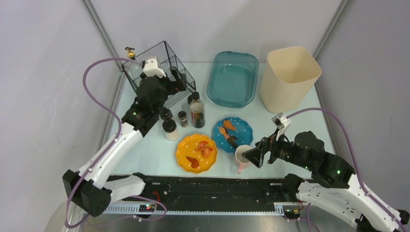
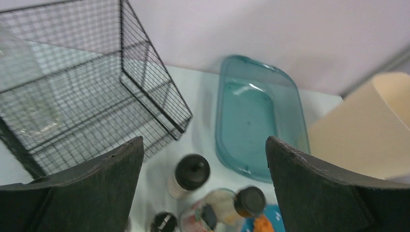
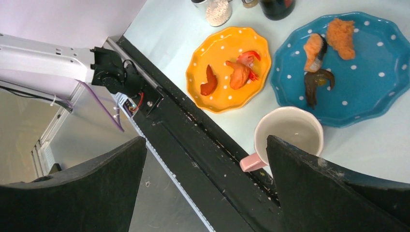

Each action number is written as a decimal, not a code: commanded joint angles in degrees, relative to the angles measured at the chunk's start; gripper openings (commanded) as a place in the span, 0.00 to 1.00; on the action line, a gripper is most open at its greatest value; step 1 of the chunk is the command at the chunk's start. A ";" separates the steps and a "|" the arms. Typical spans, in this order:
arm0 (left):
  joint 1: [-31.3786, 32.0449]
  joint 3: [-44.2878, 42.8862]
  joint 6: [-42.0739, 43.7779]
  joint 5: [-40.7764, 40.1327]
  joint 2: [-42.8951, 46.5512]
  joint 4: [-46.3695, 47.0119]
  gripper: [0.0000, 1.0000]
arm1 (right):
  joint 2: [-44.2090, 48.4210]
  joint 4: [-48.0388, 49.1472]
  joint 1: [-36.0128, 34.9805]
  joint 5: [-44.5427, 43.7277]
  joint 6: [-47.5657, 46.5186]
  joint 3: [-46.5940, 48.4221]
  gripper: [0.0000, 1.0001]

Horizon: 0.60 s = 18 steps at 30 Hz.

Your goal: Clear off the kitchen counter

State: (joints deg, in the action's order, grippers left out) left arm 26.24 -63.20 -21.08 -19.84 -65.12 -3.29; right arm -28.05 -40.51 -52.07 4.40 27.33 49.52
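Observation:
The pale mint-blue kitchen counter point(image 1: 150, 152) carries an orange dotted plate point(image 1: 183, 150) with red food scraps, a blue dotted plate point(image 1: 241, 126) with orange and dark scraps, and a pink-handled mug point(image 1: 242, 157). A dark sauce bottle point(image 1: 197, 110) and small black-lidded jars point(image 1: 170, 129) stand near the middle. My left gripper point(image 1: 175, 83) is open and empty, held above the jars point(image 2: 192, 174) beside the wire basket point(image 2: 72, 96). My right gripper point(image 1: 252, 155) is open and empty over the counter. Its right finger is next to the mug point(image 3: 289, 130).
A black wire basket point(image 1: 159, 72) stands at the back left, a teal plastic tub point(image 1: 232, 79) at the back middle and a tall beige bin point(image 1: 289, 77) at the back right. The black front rail point(image 1: 208, 186) runs along the near edge.

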 commanded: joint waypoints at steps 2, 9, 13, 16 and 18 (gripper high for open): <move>7.83 0.54 0.18 -2.90 1.30 -2.87 1.00 | 2.26 -3.42 -0.40 -3.06 1.42 0.03 0.99; 18.41 2.18 1.30 -13.37 -1.49 -3.69 1.00 | 3.21 -4.94 -0.40 -3.04 2.65 0.05 0.99; 21.21 2.79 1.10 -17.46 -4.12 -3.62 1.00 | 3.47 -5.81 -0.32 -3.06 2.66 0.05 1.00; 22.84 2.98 0.87 -20.15 -6.89 -3.53 1.00 | 3.76 -6.35 -0.35 -3.21 2.62 0.05 1.00; 23.26 3.44 0.26 -21.51 -8.28 -3.26 1.00 | 3.91 -6.73 -0.39 -3.38 2.79 0.03 0.99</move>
State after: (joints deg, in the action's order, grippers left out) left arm 48.12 -60.36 -20.49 -34.87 -71.29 -7.46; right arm -24.93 -46.44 -52.07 2.07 29.21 49.52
